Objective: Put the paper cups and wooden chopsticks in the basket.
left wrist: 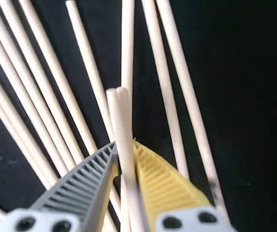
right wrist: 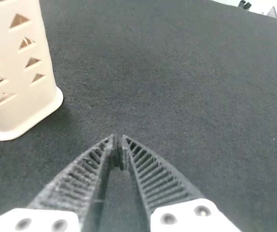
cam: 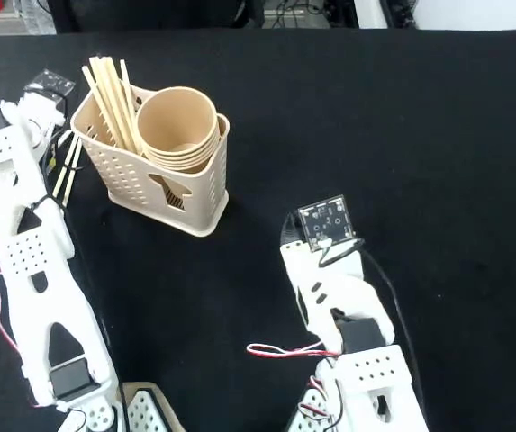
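we see the tan paper cups nested in one stack inside the cream perforated basket, with a bundle of pale wooden chopsticks leaning beside them; the basket stands toward the table's far left. just left of it, loose chopsticks lie fanned on the black table, and above them our left gripper is clamped on a pair of sticks. our right gripper sits pinched closed on nothing near the basket's right corner, with black cloth stretching wide to the far edge.
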{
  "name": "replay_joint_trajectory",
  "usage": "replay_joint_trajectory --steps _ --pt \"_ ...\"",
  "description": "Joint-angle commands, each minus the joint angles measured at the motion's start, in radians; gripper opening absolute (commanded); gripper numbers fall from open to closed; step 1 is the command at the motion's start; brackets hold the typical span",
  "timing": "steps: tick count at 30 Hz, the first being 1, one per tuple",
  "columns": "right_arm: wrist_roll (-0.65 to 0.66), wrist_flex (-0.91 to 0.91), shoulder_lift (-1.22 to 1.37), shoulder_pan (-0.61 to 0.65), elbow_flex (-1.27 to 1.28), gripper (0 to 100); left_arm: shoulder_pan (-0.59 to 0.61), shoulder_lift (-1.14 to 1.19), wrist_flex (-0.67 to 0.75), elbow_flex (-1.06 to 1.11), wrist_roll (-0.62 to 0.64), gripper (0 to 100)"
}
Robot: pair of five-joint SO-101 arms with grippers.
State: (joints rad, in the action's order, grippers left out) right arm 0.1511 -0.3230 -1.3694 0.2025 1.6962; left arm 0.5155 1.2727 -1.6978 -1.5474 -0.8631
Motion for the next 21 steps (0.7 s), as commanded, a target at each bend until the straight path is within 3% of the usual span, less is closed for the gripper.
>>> replay_joint_trajectory --steps 1,5,17,21 --pt "0.008 0.000 -0.012 0.003 -0.001 1.5 0.004 -0.032 -0.060 -0.119 0.077 3" --pt "0.008 -0.002 -0.012 0.003 -0.001 1.5 0.012 -0.126 -0.060 -0.114 0.164 3" --pt "0.008 0.000 -0.012 0.003 -0.001 1.5 0.024 -0.425 -0.064 -0.116 0.664 3" --pt "0.008 0.000 -0.012 0.003 -0.001 1.5 0.045 -0.512 -0.064 -0.116 0.779 3"
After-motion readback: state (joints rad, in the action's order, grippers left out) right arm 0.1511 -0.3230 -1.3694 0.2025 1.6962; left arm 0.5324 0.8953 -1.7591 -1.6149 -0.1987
